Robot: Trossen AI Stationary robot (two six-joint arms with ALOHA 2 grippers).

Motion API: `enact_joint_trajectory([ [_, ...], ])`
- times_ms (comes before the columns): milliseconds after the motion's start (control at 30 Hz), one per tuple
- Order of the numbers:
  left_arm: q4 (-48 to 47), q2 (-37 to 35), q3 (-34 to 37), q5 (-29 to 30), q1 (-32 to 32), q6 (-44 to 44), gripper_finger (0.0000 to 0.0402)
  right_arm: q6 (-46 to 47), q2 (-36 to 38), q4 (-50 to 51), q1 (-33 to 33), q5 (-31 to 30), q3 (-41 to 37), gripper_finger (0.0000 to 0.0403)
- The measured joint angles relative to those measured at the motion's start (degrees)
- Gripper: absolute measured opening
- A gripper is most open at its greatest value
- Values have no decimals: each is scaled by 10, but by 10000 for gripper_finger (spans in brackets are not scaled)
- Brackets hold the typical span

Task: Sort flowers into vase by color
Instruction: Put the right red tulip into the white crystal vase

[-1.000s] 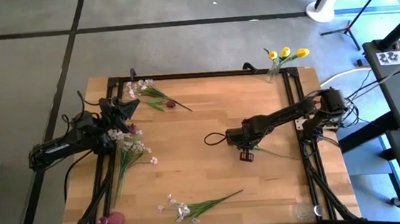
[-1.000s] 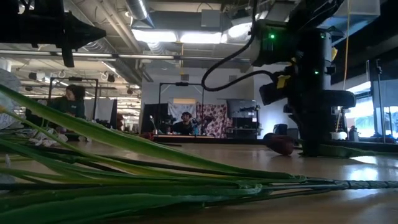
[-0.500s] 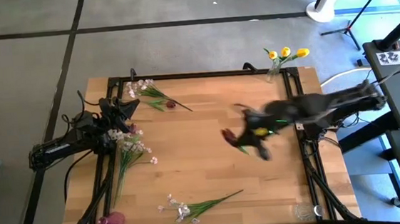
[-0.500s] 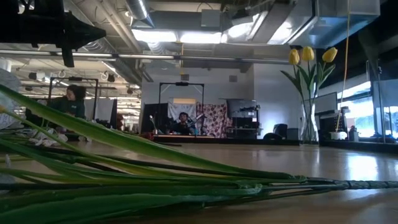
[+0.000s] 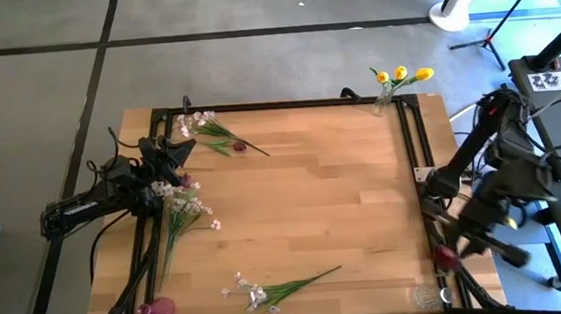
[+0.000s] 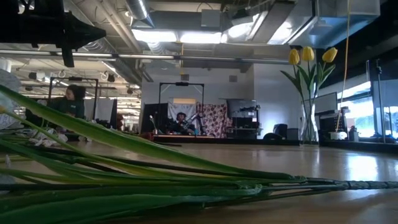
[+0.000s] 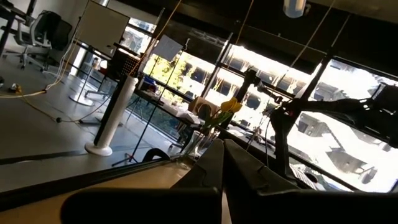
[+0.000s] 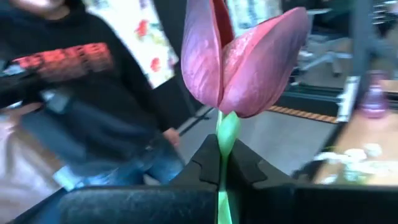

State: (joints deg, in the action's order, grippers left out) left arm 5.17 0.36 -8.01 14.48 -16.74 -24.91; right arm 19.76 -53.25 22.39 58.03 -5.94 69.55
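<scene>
A dark red tulip [image 8: 239, 59] stands out past the fingertips of my right gripper [image 8: 222, 152], which is shut on its green stem. In the high view that gripper [image 5: 458, 245] hangs raised over the table's right rail, the red head [image 5: 446, 255] beside it. Three yellow tulips [image 5: 400, 74] stand in a clear vase [image 6: 306, 124] at the far right corner. My left gripper [image 5: 175, 150] waits shut above the table's left side, close to the white-pink sprays [image 5: 179, 210] lying flat there. My right gripper pinches the tulip's green stem [image 8: 225, 134] between its two fingers, just below the head. The fingers run about level and along the stem. The tulip is lifted clear of the table, its head pointing out beyond the fingertips; the rest of the stem is hidden behind the fingers.
A spray with a dark red tulip [image 5: 221, 135] lies at the far left, another spray [image 5: 276, 290] near the front edge. A purple vase [image 5: 157, 310] stands at the near left corner. A person in a dark top [image 8: 74, 93] stands beyond the table in the right wrist view.
My right gripper has risen from the middle of the table and swung fast toward the right edge and nearer, tipping from pointing down to about level. The dark red tulip has gone with it, lifted off the wood and carried to the right rail.
</scene>
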Motion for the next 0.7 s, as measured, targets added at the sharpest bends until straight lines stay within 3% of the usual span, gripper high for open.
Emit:
enact_joint_trajectory([
  [300, 0, 0, 0, 0, 0, 0, 0, 5, -19, -13, 137, -80, 0, 3],
  [433, 0, 0, 0, 0, 0, 0, 0, 6, -31, -15, 158, -110, 0, 4],
  [700, 0, 0, 0, 0, 0, 0, 0, 39, -65, -21, 169, -106, 0, 4],
])
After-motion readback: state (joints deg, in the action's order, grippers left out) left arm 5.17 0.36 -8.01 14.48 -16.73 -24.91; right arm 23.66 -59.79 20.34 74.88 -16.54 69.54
